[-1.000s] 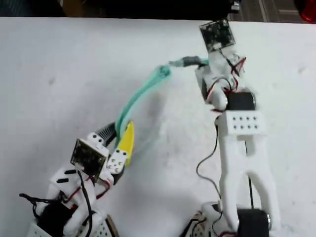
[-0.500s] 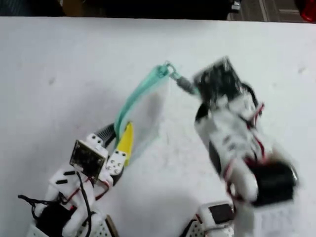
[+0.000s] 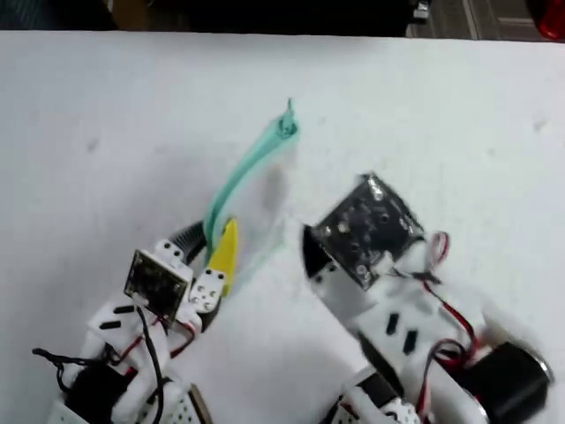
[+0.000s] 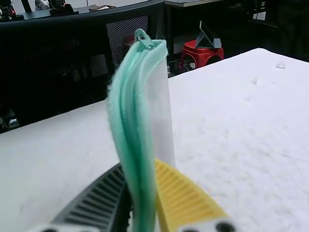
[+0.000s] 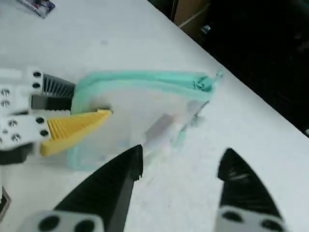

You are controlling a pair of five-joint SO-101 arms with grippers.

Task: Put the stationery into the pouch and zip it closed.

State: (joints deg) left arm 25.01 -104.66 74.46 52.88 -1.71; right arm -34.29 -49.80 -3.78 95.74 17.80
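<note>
The pouch [image 3: 250,172] stands on its edge on the white table [image 3: 97,106], with its teal zip side uppermost. The left gripper [image 3: 210,240] pinches 1 end of it: the dark finger is on 1 face of the pouch and the yellow finger on the other, both pressed against the teal edge.

The left wrist view looks along the pouch [image 4: 142,116] from that pinched end. There the left gripper [image 4: 142,205] has the 2 teal zip bands squeezed together between its fingers, and the bands run side by side up to the zip pull [image 4: 140,35] at the pouch's far end. The high view gives the same zip pull [image 3: 289,122] as the pouch's tip farthest from the pinch.

The right wrist view faces the pouch's broad, translucent wall [image 5: 140,108], which the other 2 views present edge-on. A pale, blurred shape [image 5: 161,128] lies inside; what it is cannot be told. The zip pull [image 5: 218,76] sticks out at the corner away from the left gripper [image 5: 84,102].

The right gripper [image 5: 183,154] is near that broad wall but apart from the pouch, its 2 black fingers spread wide with nothing between them. In the high view its wrist camera board [image 3: 366,225] sits beside the pouch, on the yellow finger's side.
</note>
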